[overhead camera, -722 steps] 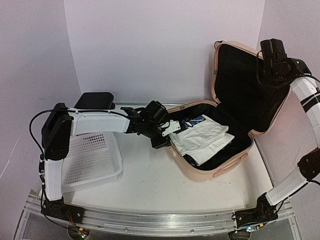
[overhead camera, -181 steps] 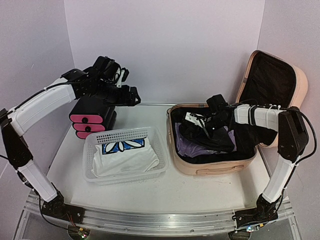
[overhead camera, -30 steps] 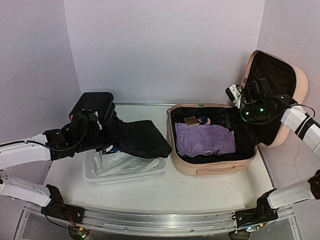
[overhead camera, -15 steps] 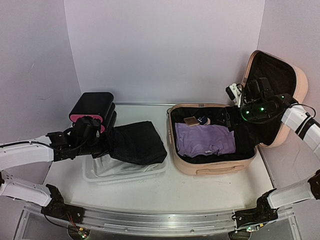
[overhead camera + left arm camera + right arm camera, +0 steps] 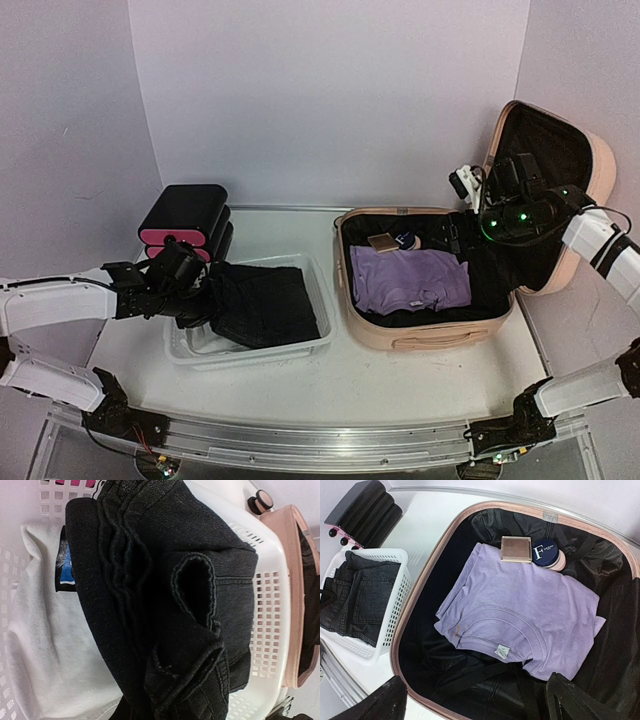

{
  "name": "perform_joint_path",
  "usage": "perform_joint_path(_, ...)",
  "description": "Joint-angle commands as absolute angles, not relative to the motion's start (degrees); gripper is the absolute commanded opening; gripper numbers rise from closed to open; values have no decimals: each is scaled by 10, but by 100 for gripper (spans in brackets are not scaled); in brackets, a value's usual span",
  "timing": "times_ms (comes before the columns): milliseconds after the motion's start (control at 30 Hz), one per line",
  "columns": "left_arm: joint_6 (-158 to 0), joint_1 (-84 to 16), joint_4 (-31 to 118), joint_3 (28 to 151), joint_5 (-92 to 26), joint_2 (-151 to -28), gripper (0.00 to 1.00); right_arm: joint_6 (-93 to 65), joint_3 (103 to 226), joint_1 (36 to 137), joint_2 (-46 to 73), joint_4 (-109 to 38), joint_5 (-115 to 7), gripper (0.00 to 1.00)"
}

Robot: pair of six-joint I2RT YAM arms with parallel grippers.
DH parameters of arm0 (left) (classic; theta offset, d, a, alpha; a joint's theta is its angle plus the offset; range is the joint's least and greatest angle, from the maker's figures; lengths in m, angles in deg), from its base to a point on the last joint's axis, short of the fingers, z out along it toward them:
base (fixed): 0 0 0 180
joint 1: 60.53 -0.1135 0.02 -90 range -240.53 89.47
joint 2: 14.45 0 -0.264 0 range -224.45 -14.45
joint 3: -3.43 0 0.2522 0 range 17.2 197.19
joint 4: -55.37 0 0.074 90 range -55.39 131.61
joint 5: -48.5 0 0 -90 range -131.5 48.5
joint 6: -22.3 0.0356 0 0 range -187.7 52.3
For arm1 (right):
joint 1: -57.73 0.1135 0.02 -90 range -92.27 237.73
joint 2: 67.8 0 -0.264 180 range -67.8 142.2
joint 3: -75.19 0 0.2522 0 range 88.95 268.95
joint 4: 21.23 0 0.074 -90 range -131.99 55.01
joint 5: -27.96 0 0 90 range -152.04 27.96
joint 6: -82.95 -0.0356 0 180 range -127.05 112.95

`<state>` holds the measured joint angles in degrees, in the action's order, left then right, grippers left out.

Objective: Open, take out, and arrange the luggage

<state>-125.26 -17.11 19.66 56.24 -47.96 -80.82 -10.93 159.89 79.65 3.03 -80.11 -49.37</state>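
As the left gripper (image 5: 200, 300) pinched the jeans (image 5: 265, 305), right gripper (image 5: 475, 700) spread wide, snagged denim could have dragged the basket (image 5: 255, 352)

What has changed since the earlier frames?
The white T-shirt went from the luggage into the white basket. The black jeans left the luggage too; in the last second the left gripper, shut on them, lowered them onto that shirt. The right gripper withdrew from the luggage and hangs open above it. Unchanged lately: luggage open, with purple T-shirt, compact and jar inside; drawer box in place.
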Motion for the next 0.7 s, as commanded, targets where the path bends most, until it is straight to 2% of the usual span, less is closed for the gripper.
perform_joint_path(0, -1219, -175, 66, 620, -532, -825, 8, -109, 1623, 803, 33, -793, -495, 98)
perform_joint_path(100, -1227, -175, -17, 644, -564, -825, 29, -107, 1622, 805, 34, -796, -499, 98)
perform_joint_path(267, -1237, -162, -123, 687, -599, -790, 55, -102, 1618, 805, 35, -803, -507, 98)
perform_joint_path(333, -1239, -162, -136, 694, -599, -761, 58, -101, 1615, 806, 36, -804, -510, 98)
perform_joint_path(467, -1222, -161, -134, 724, -588, -737, 59, -107, 1607, 807, 43, -806, -508, 98)
perform_joint_path(667, -1126, -149, -48, 795, -476, -837, 59, -131, 1608, 809, 68, -806, -488, 98)
